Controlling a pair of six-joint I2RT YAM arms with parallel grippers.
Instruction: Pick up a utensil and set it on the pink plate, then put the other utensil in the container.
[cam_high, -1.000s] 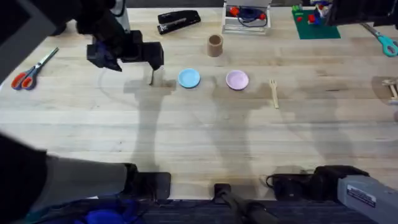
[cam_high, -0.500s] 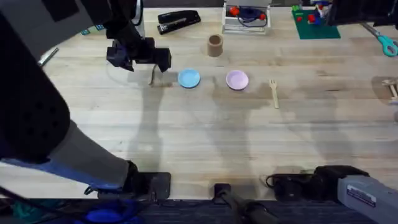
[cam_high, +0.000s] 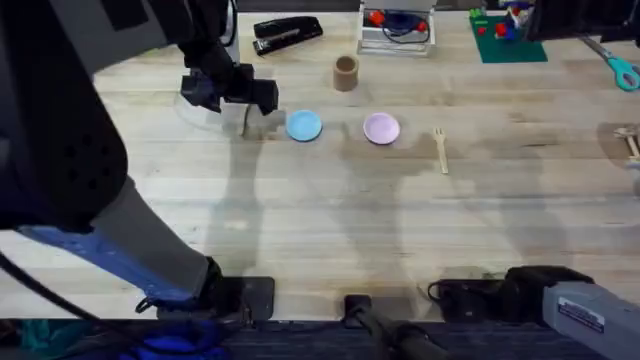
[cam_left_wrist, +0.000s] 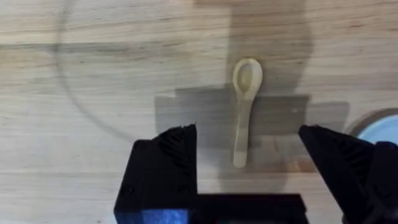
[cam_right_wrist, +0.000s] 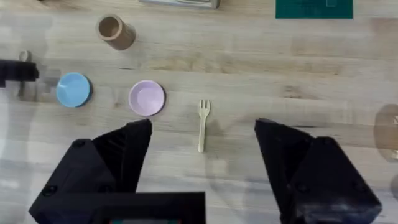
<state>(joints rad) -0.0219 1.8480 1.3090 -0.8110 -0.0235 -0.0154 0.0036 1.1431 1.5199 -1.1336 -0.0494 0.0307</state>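
The left gripper (cam_left_wrist: 249, 165) is down, jaws wide and empty, over the wooden spoon (cam_left_wrist: 244, 106) lying on the surface at the blue plate's (cam_high: 304, 125) nine o'clock. The pickup is just starting, I'd say; next it needs to close on the handle.

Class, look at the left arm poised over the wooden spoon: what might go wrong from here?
1. The open left end effector straddles only the thin handle of the spoon; closing there may pinch it off-centre, so it tilts or slips.
2. The blue plate lies between the spoon and the pink plate, so the spoon might be set on the wrong one.
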